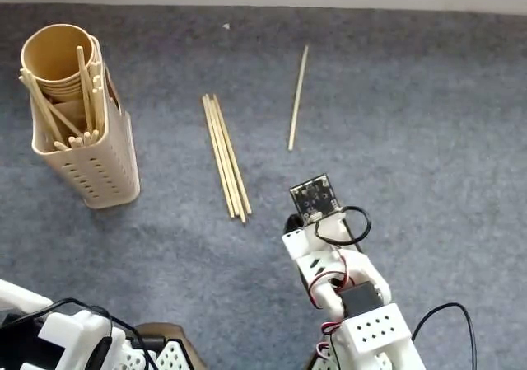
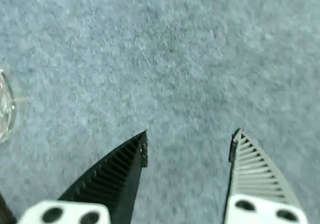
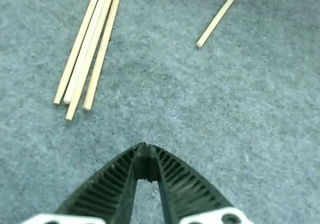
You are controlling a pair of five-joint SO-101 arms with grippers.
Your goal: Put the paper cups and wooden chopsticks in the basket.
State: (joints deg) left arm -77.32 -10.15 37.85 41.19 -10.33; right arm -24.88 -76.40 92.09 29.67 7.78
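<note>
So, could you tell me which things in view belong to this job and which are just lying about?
Belong to the job: basket; stacked paper cups in it; wooden chopsticks standing in it; bundle of chopsticks on the carpet; single chopstick lying apart from the bundle.
Just lying about: clear rounded object on the carpet, too cut off to name.

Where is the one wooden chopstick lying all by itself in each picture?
High view: the lone wooden chopstick lies right of the bundle of wooden chopsticks, apart.
Right wrist view: the chopstick lies beyond the shut right gripper, apart from the bundle.
Left wrist view: grey carpet under the open left gripper.
Shared landmark: the bundle.
</note>
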